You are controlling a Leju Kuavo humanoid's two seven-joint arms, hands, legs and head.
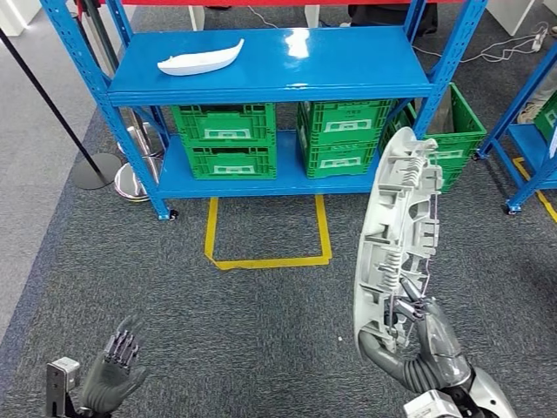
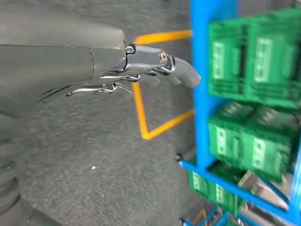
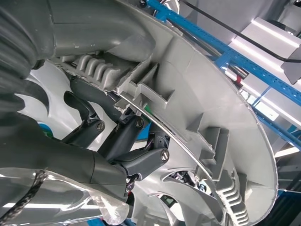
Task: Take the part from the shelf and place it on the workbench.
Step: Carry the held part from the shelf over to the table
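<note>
Above the grey carpet, before the blue shelf point(image 1: 269, 65), the grey part point(image 1: 394, 235) is gripped upright at its lower end by the right hand point(image 1: 420, 335). The left hand point(image 1: 118, 370) is held low, fingers spread and holding nothing.

Workshop or warehouse floor, blue steel shelving point(image 1: 269, 83), green plastic crates point(image 1: 226, 138), yellow floor tape point(image 1: 266, 259), grey carpet point(image 1: 263, 331)

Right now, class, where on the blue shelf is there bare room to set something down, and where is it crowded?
Free: the top shelf right of the white part. Crowded: the lower level, packed with green crates. The right hand holds a grey part.
</note>
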